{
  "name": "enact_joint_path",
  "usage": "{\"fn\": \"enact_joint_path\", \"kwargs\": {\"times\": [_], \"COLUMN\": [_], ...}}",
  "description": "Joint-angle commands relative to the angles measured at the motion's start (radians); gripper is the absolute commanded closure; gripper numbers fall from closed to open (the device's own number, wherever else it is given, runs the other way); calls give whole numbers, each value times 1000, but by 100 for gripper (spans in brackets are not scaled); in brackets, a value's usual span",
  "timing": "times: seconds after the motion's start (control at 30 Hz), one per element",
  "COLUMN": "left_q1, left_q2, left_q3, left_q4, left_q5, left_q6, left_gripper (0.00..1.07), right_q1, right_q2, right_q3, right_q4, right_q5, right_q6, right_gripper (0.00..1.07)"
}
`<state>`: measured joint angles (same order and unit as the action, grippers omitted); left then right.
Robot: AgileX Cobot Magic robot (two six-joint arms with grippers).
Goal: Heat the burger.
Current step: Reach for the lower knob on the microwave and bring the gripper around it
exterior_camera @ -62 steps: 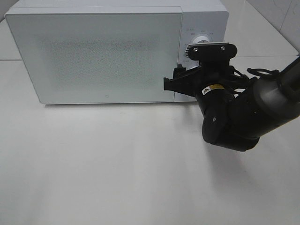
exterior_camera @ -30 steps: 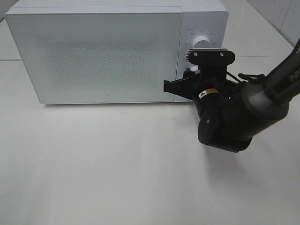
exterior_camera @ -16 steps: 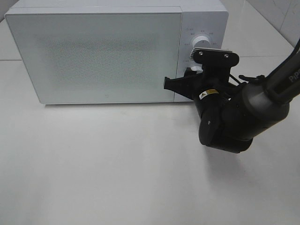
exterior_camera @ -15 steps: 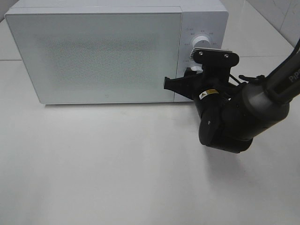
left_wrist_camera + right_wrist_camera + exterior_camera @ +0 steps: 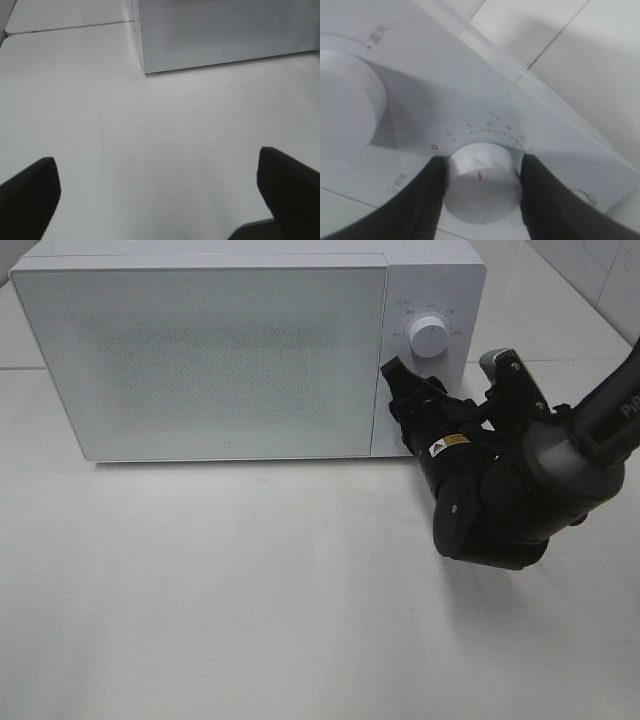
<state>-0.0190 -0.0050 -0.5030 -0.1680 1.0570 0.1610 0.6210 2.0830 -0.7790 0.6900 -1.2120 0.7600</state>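
A white tabletop (image 5: 250,640) is spread across the whole scene and is lit softly and evenly. A straight seam (image 5: 22,367) is seen at its far left. Pale wall tiles (image 5: 600,262) are glimpsed at the far right.

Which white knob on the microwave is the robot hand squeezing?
The numbered knob with the red mark: the right gripper clamps both its sides. The other knob stands free.
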Motion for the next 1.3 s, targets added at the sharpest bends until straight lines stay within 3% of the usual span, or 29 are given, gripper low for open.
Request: {"fn": "enact_joint_path", "kwargs": {"times": [0.03,0.23,0.3,0.63,1.3], "left_q1": [0,0,0,0,0], "left_q2": [-20,-20,-20,-20,-20], "left_q3": [2,2,2,2,2], "left_q4": [-1,-1,-1,-1,-1], "left_q5": [-15,-15,-15,-15,-15], "left_q6": [-8,-8,-8,-8,-8], "left_gripper": [6,6,6,6,6], "right_q1": [10,10,10,10,10], "right_q2": [-7,-7,-7,-7,-7], "right_q3": [-34,-34,-34,-34,-34], "right_q4": [-229,-244,-264,-269,-257], "right_q5": [-10,-14,-14,-61,-66], "right_q6": [245,430,605,859,826], "right_gripper": [107,107,107,107,105]}}
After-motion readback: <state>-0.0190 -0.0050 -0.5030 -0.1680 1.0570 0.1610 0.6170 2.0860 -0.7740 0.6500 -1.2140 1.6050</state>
